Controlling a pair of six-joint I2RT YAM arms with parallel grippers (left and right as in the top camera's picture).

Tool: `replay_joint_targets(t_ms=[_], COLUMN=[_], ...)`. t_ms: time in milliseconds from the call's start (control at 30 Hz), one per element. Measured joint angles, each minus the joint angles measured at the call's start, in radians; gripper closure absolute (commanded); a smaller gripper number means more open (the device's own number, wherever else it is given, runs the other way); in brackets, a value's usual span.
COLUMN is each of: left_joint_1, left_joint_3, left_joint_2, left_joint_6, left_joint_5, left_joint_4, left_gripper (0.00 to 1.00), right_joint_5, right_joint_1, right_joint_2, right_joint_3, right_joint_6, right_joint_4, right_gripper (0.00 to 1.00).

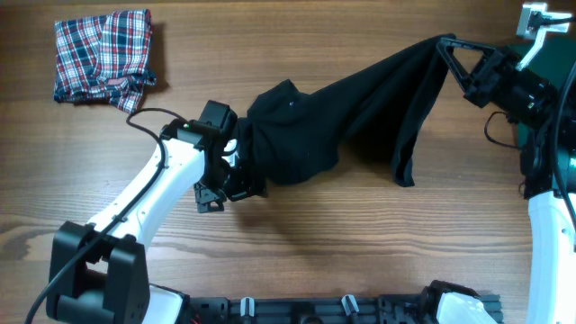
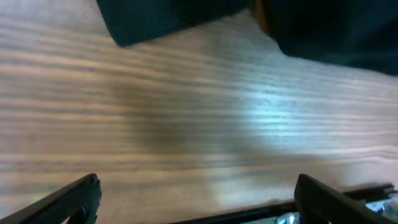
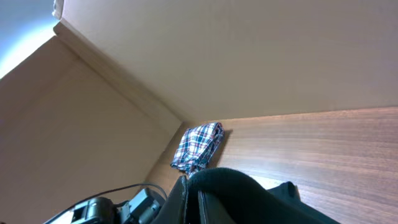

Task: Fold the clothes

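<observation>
R end effector (image 1: pixel 448 45) holds black shirt (image 1: pixel 306 126) high; L end effector (image 2: pixel 198 185) spread.

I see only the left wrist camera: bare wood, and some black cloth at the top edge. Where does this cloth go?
Observer: It is a black shirt. It stretches across the table to the right tool, which is shut on the far end.
Operator: Does that end lie on the table?
Observer: It seems raised, because cloth hangs down from the tool.
Operator: Are there other clothes?
Observer: A plaid one lies bunched at the far left corner, apart from the shirt.
</observation>
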Motion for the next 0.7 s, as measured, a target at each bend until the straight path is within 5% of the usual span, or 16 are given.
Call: replay_joint_targets(t_ms=[333, 700], left_joint_1=[0.001, 0.001], left_joint_3=[-0.005, -0.006], left_joint_2=[0.077, 0.188], left_joint_6=[-0.016, -0.016], left_joint_5=[-0.061, -0.073], left_joint_4=[0.211, 0.253], left_gripper=[0.00, 0.00], right_joint_5=[0.000, -0.112], right_joint_1=[0.000, -0.001], right_joint_2=[0.000, 0.000], right_joint_3=[0.000, 0.001], right_joint_6=[-0.008, 0.051], right_joint_4=[-0.024, 0.135], right_gripper=[0.96, 0.96])
